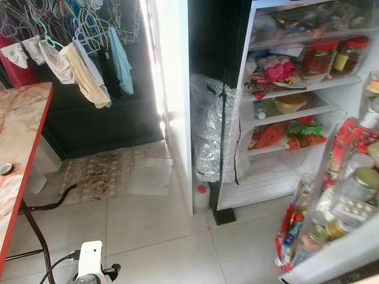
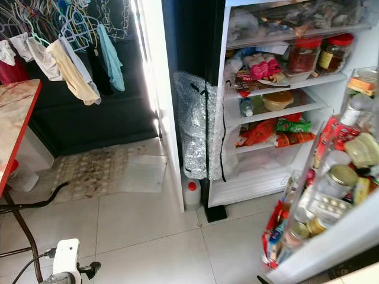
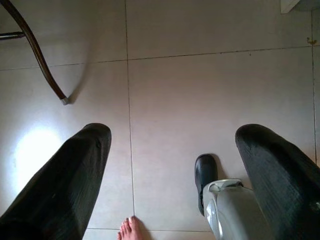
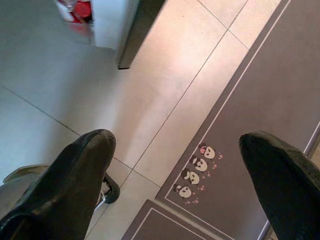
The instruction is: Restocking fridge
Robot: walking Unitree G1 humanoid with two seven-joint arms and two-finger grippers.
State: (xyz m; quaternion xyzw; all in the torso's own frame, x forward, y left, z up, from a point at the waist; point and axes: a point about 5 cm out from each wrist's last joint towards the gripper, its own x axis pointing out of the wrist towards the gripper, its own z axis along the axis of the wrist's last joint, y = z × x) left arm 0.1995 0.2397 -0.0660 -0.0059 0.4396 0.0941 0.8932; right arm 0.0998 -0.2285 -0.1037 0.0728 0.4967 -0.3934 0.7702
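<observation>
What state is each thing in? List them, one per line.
Fridge: door open, shelves stocked.
Door rack: full of jars and packets.
Red-lidded jars: upright, lids on.
Bottle: upright on floor, red cap on.
Left gripper: open, empty, above floor.
Right gripper: open, empty, above floor.

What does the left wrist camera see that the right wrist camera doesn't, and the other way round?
Left wrist view alone: a curved dark table leg, a person's bare toes, and a black shoe-like foot beside a grey rounded part.

Right wrist view alone: a grey mat printed with small panda faces, and a white corner holding red packaging.

Both: pale tiled floor, with each end effector, left and right, open and holding nothing.
</observation>
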